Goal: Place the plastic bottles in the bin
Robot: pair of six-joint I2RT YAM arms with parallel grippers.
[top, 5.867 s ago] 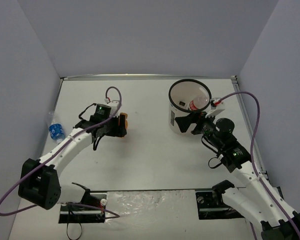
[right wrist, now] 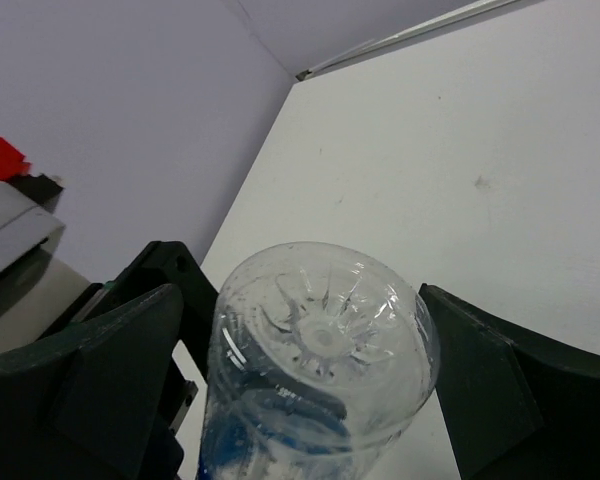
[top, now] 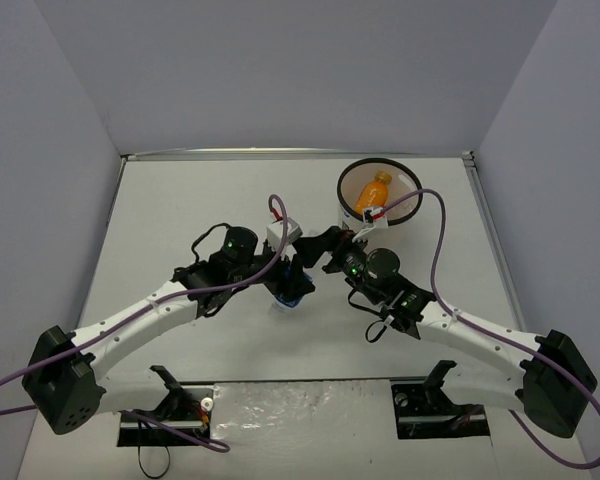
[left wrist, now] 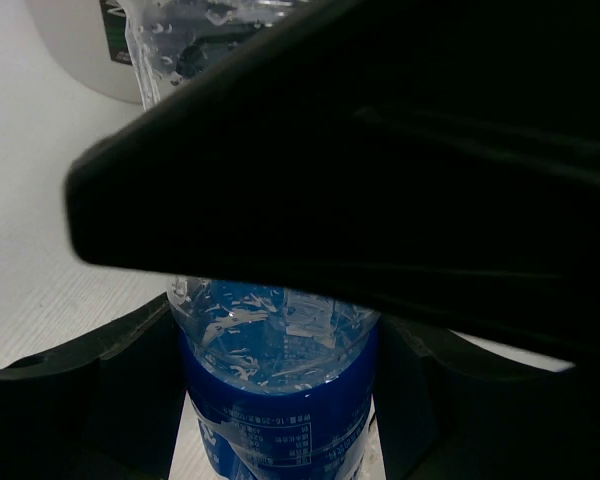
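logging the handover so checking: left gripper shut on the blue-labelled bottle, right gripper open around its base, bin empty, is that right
Not quite. The bin is not empty: the top external view shows an orange bottle inside it. The rest stands: the left gripper is shut on the blue-labelled bottle, and the right gripper is open around its base.

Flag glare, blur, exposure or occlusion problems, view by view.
Top external: soft, even light and sharp, but the blue-labelled bottle is mostly occluded at centre. Left wrist: a black mass with no visible detail blocks the upper right, and specular flecks cover the bottle's clear wall. Right wrist: the bottle base is sharp with mild highlights, and the table is evenly lit.
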